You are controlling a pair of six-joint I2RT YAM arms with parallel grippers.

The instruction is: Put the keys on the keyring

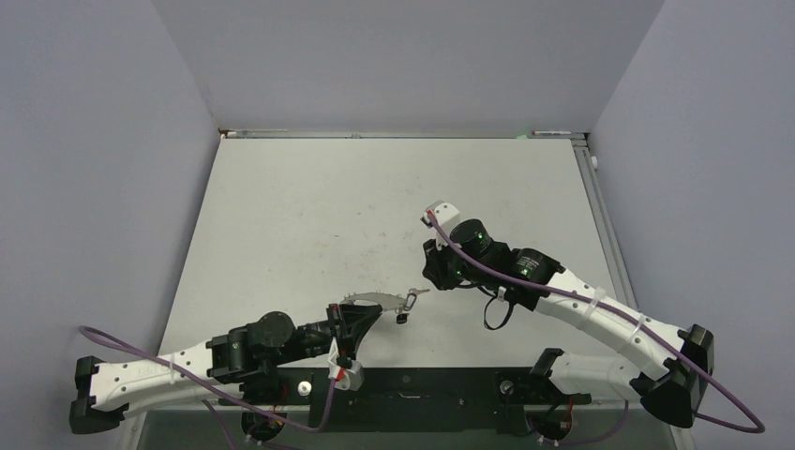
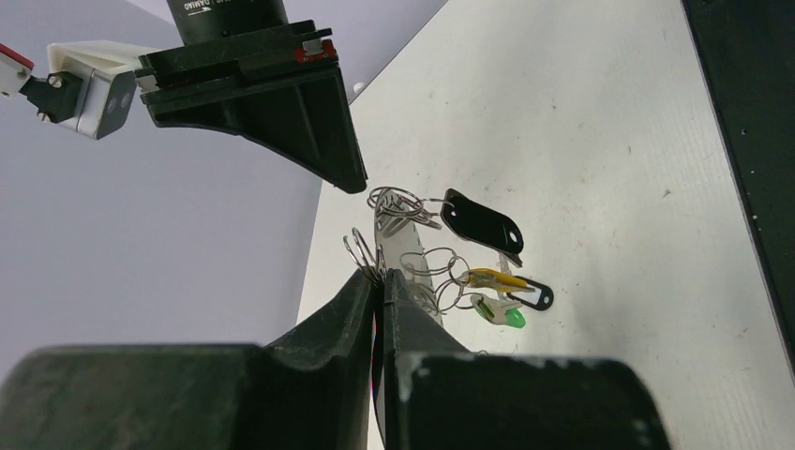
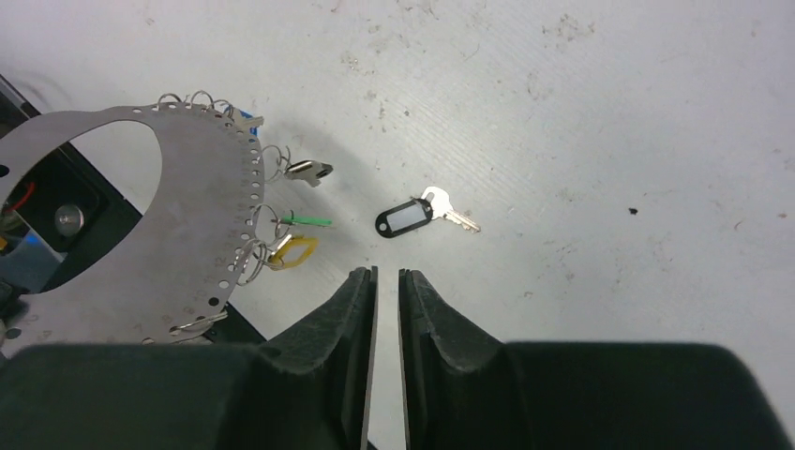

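My left gripper [image 1: 367, 313] is shut on the rim of the keyring [image 1: 376, 300], a flat grey hoop held well above the table near its front edge. In the left wrist view the gripper [image 2: 382, 277] pinches the hoop [image 2: 392, 251] edge-on. Several keys hang from it on small rings: yellow tag [image 3: 292, 251], green tag [image 3: 306, 220], a bare silver key [image 3: 307, 171]. A key with a black-framed tag [image 3: 409, 217] lies on the table just right of the hoop. My right gripper [image 3: 386, 274] hovers above it, jaws a narrow gap apart and empty.
The black mounting bar [image 1: 441, 389] runs along the table's front edge, in front of the hoop. Grey walls enclose the white table [image 1: 375, 206] on three sides.
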